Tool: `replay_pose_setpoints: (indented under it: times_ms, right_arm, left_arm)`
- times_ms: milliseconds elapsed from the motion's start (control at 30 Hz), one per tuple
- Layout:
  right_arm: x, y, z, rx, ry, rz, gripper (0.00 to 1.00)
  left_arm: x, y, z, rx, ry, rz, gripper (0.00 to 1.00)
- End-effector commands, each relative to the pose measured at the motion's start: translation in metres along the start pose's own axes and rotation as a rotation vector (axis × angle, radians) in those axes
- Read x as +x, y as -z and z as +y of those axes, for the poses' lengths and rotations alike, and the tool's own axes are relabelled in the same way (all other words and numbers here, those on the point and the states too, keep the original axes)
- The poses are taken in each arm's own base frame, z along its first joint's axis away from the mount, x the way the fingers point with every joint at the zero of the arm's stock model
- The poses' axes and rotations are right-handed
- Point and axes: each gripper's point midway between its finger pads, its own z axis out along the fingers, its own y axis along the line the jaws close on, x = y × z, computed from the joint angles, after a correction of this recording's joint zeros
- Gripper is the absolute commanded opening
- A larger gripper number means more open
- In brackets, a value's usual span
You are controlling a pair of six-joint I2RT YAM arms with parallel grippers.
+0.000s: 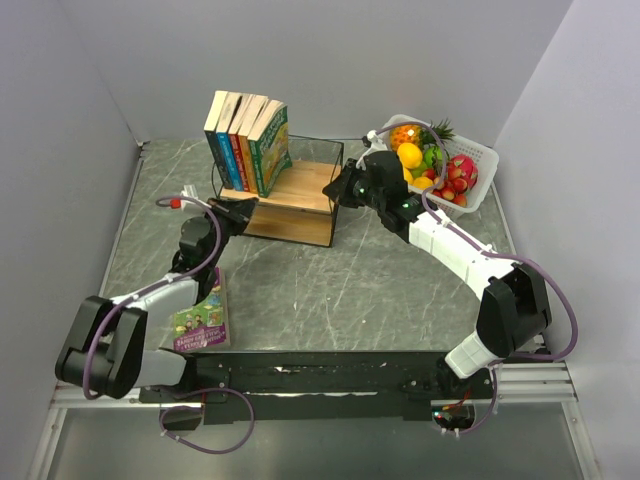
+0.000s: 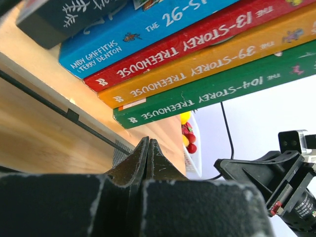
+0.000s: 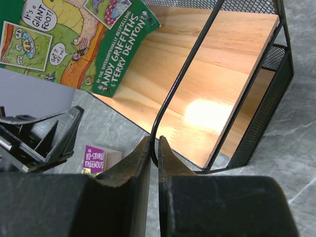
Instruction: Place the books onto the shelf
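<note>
Five of the books (image 1: 245, 140) are stood in a row at the left end of the top board of the shelf (image 1: 300, 190), at the far middle of the table (image 1: 350, 280). Their long axes are upright with a slight lean. The spines are turned toward the near left, and the green book (image 1: 270, 150) closes the row on the right.

The left claw (image 1: 238, 208) is held at the near-left corner of the shelf, just below this row. Its fingers are pressed together with nothing between them, and contact with the shelf cannot be judged.

The right claw (image 1: 338, 190) is placed at the right end of the shelf. In the right wrist view it (image 3: 154, 148) is seen pinched on the thin black wire of the frame.

A purple book (image 1: 205, 312) is laid flat, cover up, on the near left of the table. It is partly hidden under the left arm, well apart from both claws, with its long axis running roughly near to far.
</note>
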Motion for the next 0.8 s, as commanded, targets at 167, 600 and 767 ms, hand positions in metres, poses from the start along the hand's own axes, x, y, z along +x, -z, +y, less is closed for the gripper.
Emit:
replay_pose_setpoints:
  times_ms: [167,600,767]
  right_arm:
    - [0.049,-0.005,-0.030,0.106,-0.035,0.165,0.00]
    - [0.050,-0.007,-0.030,0.106,-0.038,0.170,0.00]
    - [0.050,-0.007,-0.031,0.108,-0.036,0.171,0.00]
  left_arm:
    - [-0.008,-0.019,-0.025,0.097,0.031,-0.011,0.01]
    - [-0.007,-0.031,-0.019,0.084,0.037,-0.009,0.01]
    - [-0.006,-0.035,-0.017,0.078,0.047,-0.006,0.01]
